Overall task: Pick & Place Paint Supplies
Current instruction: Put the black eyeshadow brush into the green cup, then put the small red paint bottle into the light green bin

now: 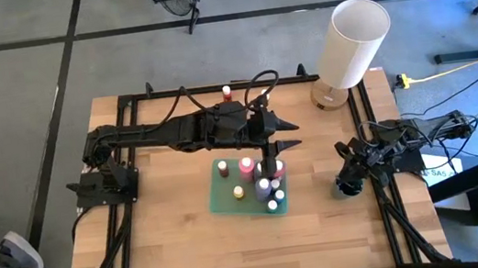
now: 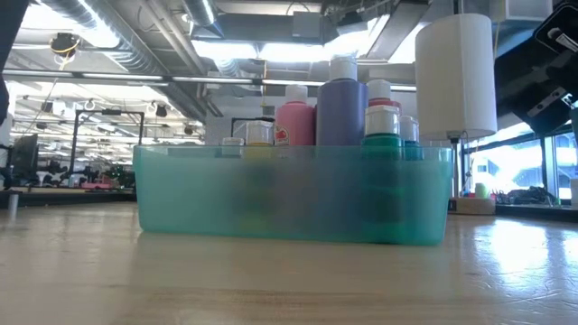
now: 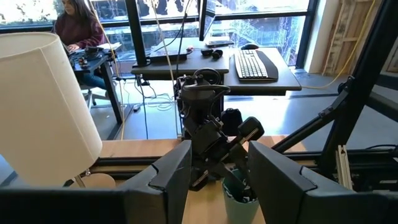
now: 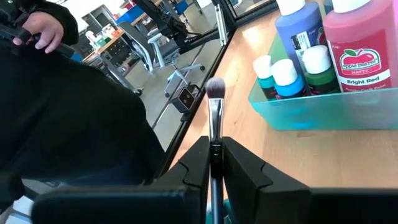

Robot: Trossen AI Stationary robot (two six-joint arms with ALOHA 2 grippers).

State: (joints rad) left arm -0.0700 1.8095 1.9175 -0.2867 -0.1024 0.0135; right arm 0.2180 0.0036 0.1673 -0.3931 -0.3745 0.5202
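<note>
**Brush pinched over a cup**

Right gripper (image 4: 214, 163) at the table's right side, pressed tight on a thin brush (image 4: 215, 106), just above a teal cup (image 1: 346, 186). Left gripper (image 1: 284, 135) spread apart, holding nothing, above the green tray (image 2: 163, 194) full of paint bottles (image 2: 341, 110) mid-table.

Small paint bottles (image 1: 247, 165) in pink, purple, blue, green and yellow are stood upright in a teal tray (image 1: 221, 198) at mid-table. A thin brush (image 4: 214, 118) is clamped upright, bristles up, at the right.
</note>
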